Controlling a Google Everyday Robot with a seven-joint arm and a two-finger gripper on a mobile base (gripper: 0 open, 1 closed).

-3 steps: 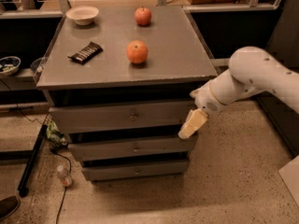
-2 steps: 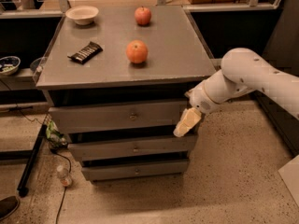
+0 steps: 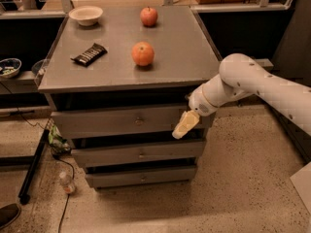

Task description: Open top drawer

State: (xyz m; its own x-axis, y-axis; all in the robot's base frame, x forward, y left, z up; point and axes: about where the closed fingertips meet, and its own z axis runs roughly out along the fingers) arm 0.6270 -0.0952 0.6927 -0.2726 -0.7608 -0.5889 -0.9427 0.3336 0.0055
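Observation:
The top drawer (image 3: 112, 123) is the widest grey front, just under the grey tabletop (image 3: 175, 57), with a small round metal knob (image 3: 138, 122) at its centre. It stands a little forward of the cabinet frame, with a dark gap above it. My gripper (image 3: 183, 125), with pale yellow fingers, hangs from the white arm (image 3: 252, 84) in front of the drawer's right end, to the right of the knob.
On the tabletop lie a red apple, an orange, a dark candy bar (image 3: 89, 54) and a white bowl (image 3: 86, 15). Two narrower drawers (image 3: 141, 153) sit below. A plastic bottle (image 3: 65, 182), a cable and a black stand leg (image 3: 33, 166) are on the floor at left.
My gripper and arm have moved left along the top drawer's front, toward the knob. The drawer and the objects on top have not visibly moved.

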